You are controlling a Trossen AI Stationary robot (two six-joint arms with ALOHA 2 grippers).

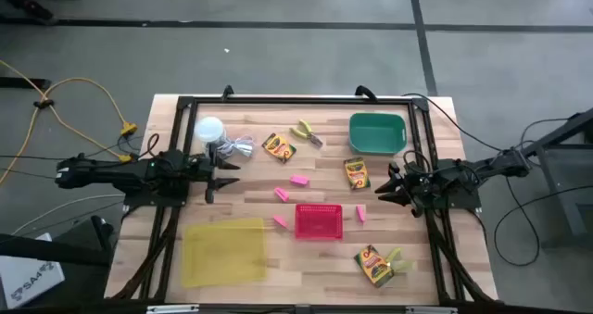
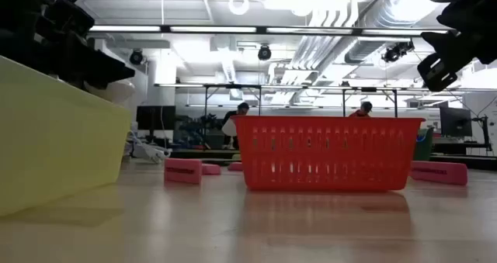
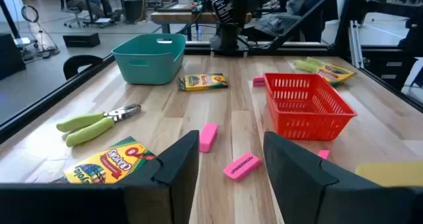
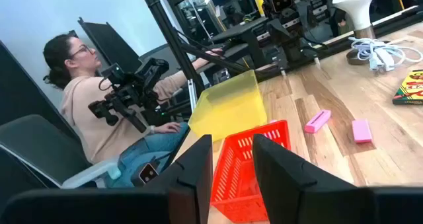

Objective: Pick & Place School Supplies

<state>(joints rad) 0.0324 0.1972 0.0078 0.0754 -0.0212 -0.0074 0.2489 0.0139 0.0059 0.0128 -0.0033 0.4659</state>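
Your left gripper (image 1: pixel 225 172) hovers with fingers apart and empty at the wooden table's (image 1: pixel 408 277) left side, near the white round object (image 1: pixel 209 130). Your right gripper (image 1: pixel 386 188) hovers at the right side, fingers parted, holding nothing. Pink eraser blocks (image 1: pixel 298 179) lie around the red mesh basket (image 1: pixel 318 221). Yellow-and-green crayon boxes (image 1: pixel 278 146) and lime-handled pliers (image 1: pixel 308 131) lie near the teal bin (image 1: pixel 377 133).
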